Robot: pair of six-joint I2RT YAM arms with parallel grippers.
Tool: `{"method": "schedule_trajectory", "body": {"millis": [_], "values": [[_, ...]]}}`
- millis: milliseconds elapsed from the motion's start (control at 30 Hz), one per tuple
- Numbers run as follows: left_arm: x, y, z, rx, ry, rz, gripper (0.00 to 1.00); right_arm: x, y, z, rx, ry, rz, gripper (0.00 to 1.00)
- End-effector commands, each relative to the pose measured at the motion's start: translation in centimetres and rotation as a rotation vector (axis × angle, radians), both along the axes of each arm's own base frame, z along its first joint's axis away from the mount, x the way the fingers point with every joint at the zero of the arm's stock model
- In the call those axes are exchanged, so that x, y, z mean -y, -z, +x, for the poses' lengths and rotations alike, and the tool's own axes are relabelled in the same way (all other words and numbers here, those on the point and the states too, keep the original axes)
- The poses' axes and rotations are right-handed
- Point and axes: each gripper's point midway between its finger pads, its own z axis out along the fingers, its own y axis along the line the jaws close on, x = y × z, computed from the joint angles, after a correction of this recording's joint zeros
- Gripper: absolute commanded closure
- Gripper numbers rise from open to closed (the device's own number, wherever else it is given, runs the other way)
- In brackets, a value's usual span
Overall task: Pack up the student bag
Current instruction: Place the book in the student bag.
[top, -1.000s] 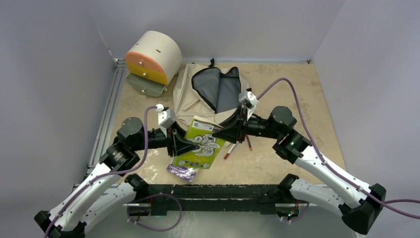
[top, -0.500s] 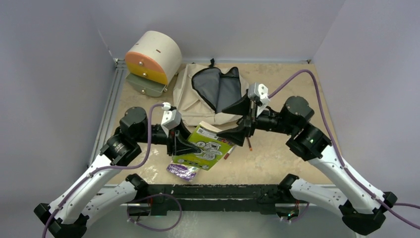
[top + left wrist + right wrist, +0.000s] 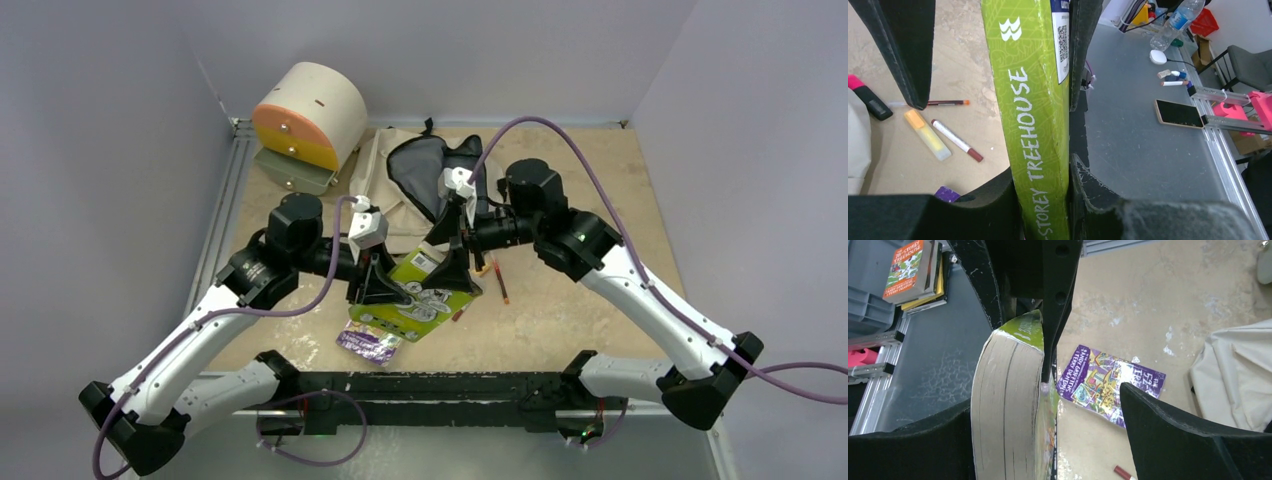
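Student bag [image 3: 392, 205]: soft cream fabric, slumped at the far middle of the worktop [image 3: 590, 300], just beyond both tools. Its black-zipped mouth gapes on a dark grey lining [image 3: 435, 175].
Left tool [image 3: 998, 102]: clamped on the green book [image 3: 1033, 100]. Its black, wedge-shaped fingers have a rough matte face. The book is pinched low between them, near their roots, and one finger lies flat along the cover.
Right tool [image 3: 1045, 397]: jaws wide apart, straddling the same book from the page side. One finger sits just beside the page block; the other is well clear.
Green book: a thick paperback with a glossy lime cover, white lettering running up the spine and a white barcode label. The cream page block is slightly bowed. It is held on edge, tilted over the worktop.
Purple book [image 3: 1108, 385]: a thin, shiny paperback lying flat on the worktop, just nearside of the held book.
Pens: a stubby yellow highlighter [image 3: 928, 135] and a white marker [image 3: 955, 140] with a dark red cap lie loose and side by side on the worktop.
Worktop: flat, beige and mottled like stone.
Drawer unit [image 3: 310, 115]: a smooth cream cylinder with an orange face, in the far-left corner, left of the bag.
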Motion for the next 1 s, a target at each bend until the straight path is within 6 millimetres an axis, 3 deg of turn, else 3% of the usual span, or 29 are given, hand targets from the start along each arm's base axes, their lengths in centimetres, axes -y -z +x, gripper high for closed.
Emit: {"method": "schedule_trajectory", "body": {"millis": [0,233,400,467,567,667,767,800,967], "values": [[0.0,-4.7,-0.5,0.199,0.065,-0.102,1.0,0.3,-0.2,-0.4,0.01,-0.012,-0.014,0.16],[0.0,-5.0,1.5,0.302,0.035,-0.007,1.0,0.4,2.6,-0.4,-0.032,-0.032,-0.111,0.31],[0.9,-4.8,2.0,0.267,0.097,0.02,1.0,0.0,1.9,-0.2,0.001,-0.042,-0.078,0.57],[1.2,-4.7,2.6,0.25,0.086,0.039,0.99,0.1,1.9,0.0,0.02,-0.034,-0.074,0.72],[1.4,-4.8,5.1,0.254,-0.052,0.069,0.74,0.2,2.3,1.1,-0.022,0.086,-0.073,1.0],[0.3,-5.0,10.4,0.268,-0.385,0.114,0.41,1.5,2.1,5.7,-0.083,0.457,-0.038,1.0],[-1.5,-4.6,15.2,0.214,-0.692,0.162,0.11,5.0,0.9,9.9,-0.11,0.809,0.046,1.0],[-2.1,-4.6,16.5,0.19,-0.765,0.173,0.06,6.1,0.4,10.8,-0.127,0.896,0.081,1.0],[-3.0,-5.1,20.7,0.146,-0.972,0.135,0.05,13.4,-2.7,15.0,-0.121,1.355,0.264,1.0]]}}
